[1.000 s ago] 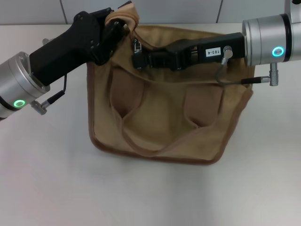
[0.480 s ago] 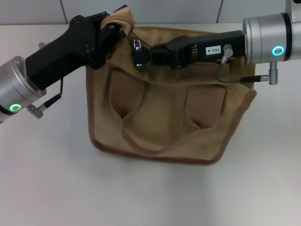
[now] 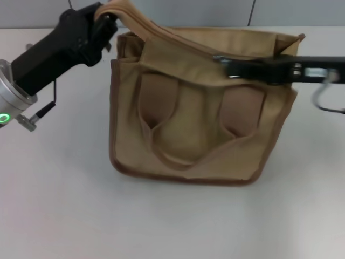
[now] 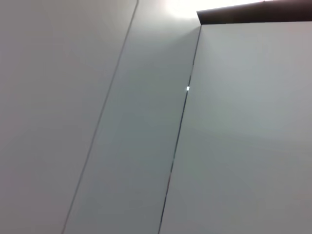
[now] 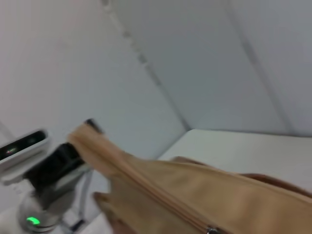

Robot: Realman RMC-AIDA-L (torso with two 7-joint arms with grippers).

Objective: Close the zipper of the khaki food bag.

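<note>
The khaki food bag [image 3: 188,124] stands on the white table, its handle patches and looped strap facing me. My left gripper [image 3: 105,17] is shut on the bag's raised top-left corner tab and holds it up. The tan zipper [image 3: 172,39] runs taut from that corner down to the silver slider [image 3: 220,58]. My right gripper [image 3: 226,63] is shut on the slider, a little past the middle of the top seam. The right wrist view shows the zipper track [image 5: 161,197], the slider [image 5: 211,228] and my left arm [image 5: 44,165] farther off.
The white table [image 3: 64,205] spreads around the bag. A grey panelled wall [image 3: 188,11] stands behind it. A cable loop [image 3: 323,100] hangs from my right arm. The left wrist view shows only wall panels [image 4: 146,122].
My right gripper has moved right along the top seam with the slider. My left gripper has kept hold of the bag's corner, stretching the seam taut.
</note>
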